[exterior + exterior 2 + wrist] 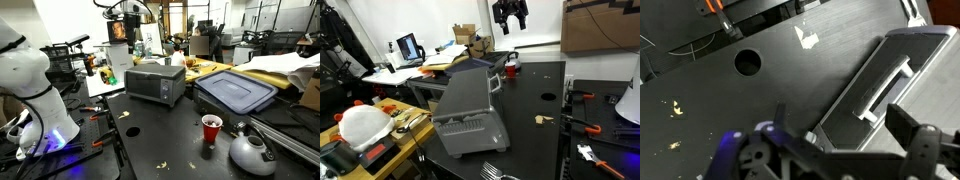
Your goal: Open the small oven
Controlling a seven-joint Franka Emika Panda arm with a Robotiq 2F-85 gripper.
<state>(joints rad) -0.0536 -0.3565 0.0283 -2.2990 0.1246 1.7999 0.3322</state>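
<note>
The small oven (155, 83) is a silver-grey box with a dark glass front door, standing on the black table. The door looks shut. The oven also shows in an exterior view from the side and top (468, 108). In the wrist view the oven (930, 95) lies at the right, with its pale bar handle (890, 88) across the door. My gripper (845, 135) is open and empty, hanging well above the oven and touching nothing. It shows at the top of both exterior views (127, 12) (510, 14).
A flat dark-blue lidded bin (235, 93) lies beside the oven. A red cup (211, 129) (511, 66) and a silver kettle (252, 152) stand near it. The table has a round hole (747, 62) (548, 98) and small scraps (542, 119). Tools (590, 125) lie at one table edge.
</note>
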